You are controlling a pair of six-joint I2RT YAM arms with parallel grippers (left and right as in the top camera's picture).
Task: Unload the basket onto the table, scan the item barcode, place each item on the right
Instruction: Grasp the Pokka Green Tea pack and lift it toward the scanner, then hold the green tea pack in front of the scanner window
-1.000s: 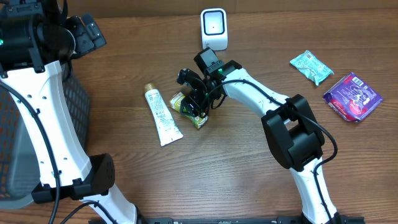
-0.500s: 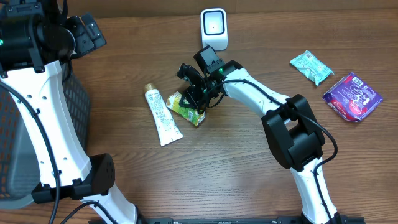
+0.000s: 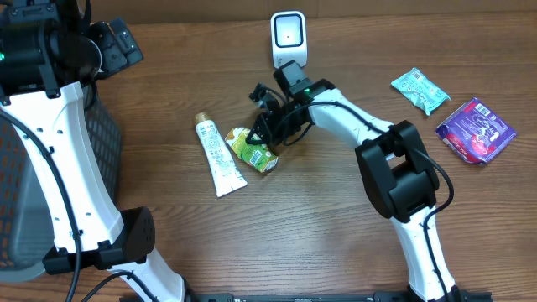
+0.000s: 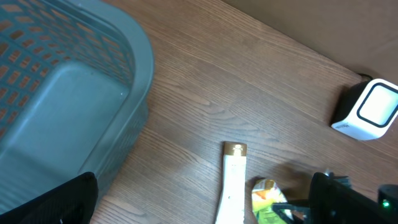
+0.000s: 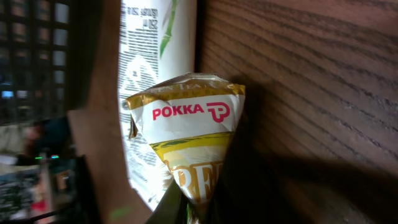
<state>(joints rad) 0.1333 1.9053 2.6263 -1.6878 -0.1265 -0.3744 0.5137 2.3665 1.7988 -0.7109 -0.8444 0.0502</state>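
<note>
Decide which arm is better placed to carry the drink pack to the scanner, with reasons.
Right. Its gripper is shut on the drink pack, near the scanner. The left gripper is open, away by the basket.

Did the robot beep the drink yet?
Not yet. Done: the right hand is pinched shut on the green drink pack. In hand: the pack sits low, beside the tube. Left: carry it to the white scanner and show its barcode.
</note>
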